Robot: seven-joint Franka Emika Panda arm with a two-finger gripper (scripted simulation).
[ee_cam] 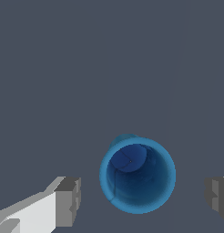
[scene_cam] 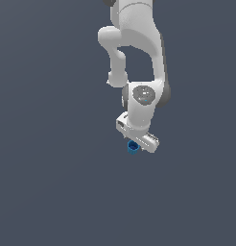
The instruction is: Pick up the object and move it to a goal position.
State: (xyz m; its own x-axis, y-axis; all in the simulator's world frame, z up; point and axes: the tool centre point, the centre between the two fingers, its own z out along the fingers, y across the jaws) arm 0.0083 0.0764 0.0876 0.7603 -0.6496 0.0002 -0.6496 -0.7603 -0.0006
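We judge the task to be at the approach stage, with the grasp not yet made. The white robot hand (scene_cam: 135, 142) hangs directly over the small bright-blue hollow cylinder (scene_cam: 133, 147), which sits on the plain dark grey worktop (scene_cam: 53, 182) just beneath the hand's body.

In the wrist view the cylinder (ee_cam: 137, 175) lies between the two grey finger pads (ee_cam: 68, 201), with clear worktop showing on either side of it — neither pad touches its wall. We therefore record the hand as spread wide and holding nothing. The cylinder is roughly centred in the gap, a little nearer one pad than the other.

Remaining work, as we read it: lower fully if needed, close on the cylinder, lift, and carry it to the goal. No goal marker is visible in either view, so we cannot say where that lies.

Condition of the object: a short, thin-walled tube form, open at the top, with a darker blue interior and a visible floor inside. It stands upright — not tipped — and is far smaller than the hand above it.
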